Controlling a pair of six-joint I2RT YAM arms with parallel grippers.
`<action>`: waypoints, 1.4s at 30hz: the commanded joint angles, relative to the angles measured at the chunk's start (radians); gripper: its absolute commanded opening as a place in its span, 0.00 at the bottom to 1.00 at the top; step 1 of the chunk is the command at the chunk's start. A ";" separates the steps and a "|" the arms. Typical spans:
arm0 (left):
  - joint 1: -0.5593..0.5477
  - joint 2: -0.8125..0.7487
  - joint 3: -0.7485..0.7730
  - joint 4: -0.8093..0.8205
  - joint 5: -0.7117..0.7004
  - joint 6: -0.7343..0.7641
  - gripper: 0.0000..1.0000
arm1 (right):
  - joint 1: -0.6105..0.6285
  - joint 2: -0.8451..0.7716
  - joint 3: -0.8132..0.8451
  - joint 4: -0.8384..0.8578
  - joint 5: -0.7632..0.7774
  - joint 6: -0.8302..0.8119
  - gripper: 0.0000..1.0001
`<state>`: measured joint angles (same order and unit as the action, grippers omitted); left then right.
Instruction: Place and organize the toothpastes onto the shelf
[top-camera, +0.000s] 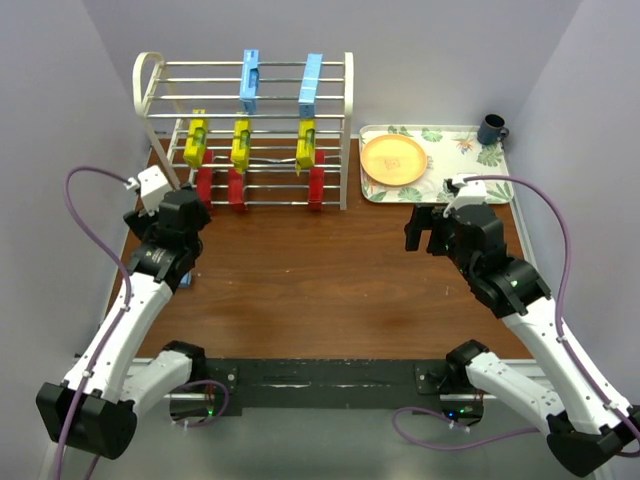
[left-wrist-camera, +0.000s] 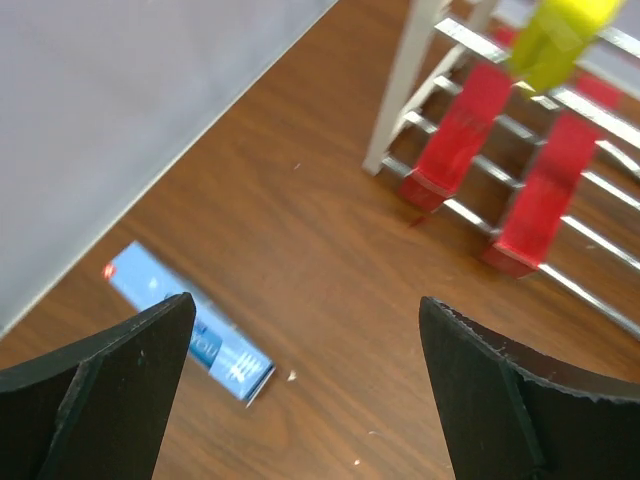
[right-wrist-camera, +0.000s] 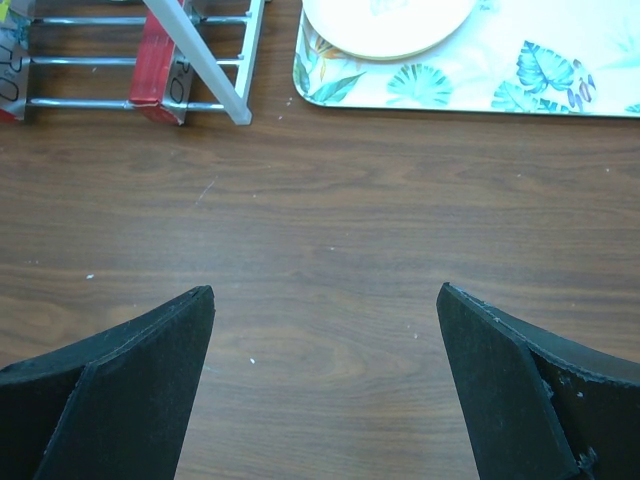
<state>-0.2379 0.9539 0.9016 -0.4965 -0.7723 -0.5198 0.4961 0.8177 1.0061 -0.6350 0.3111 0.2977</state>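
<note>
At 11 o'clock, shelf (top-camera: 347, 130): stands at the far edge of the table (top-camera: 320, 285).
Top tier: two light blue cartons (top-camera: 250, 82).
Middle tier: three yellow cartons (top-camera: 241, 143).
Bottom tier: three red cartons (top-camera: 237, 188).
Ninth carton (left-wrist-camera: 190, 335): light blue, blurred, apparently flat on the wood by the wall (left-wrist-camera: 120, 100) at 9 o'clock, off the shelf.
Left gripper (left-wrist-camera: 305, 300): spread wide, empty, hovers over that carton's end.
Right gripper (right-wrist-camera: 325, 290): spread wide, empty, over bare wood at 3 o'clock, near the floral tray (top-camera: 440, 135).

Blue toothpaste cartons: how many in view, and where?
3. The left blue carton and right blue carton stand in the shelf's top tier. The third blue carton lies flat on the table by the left gripper.
</note>
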 joint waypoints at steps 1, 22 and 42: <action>0.055 -0.059 -0.091 -0.062 -0.036 -0.219 1.00 | -0.002 -0.018 -0.012 0.021 -0.026 0.012 0.98; 0.308 0.068 -0.418 0.065 0.127 -0.667 0.91 | -0.004 -0.057 -0.044 0.009 0.002 -0.014 0.99; 0.293 0.327 -0.320 0.082 0.162 -0.799 0.62 | -0.004 -0.019 -0.058 0.043 0.036 -0.066 0.98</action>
<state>0.0643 1.2678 0.5488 -0.4313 -0.5961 -1.2720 0.4961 0.7975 0.9550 -0.6319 0.3225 0.2584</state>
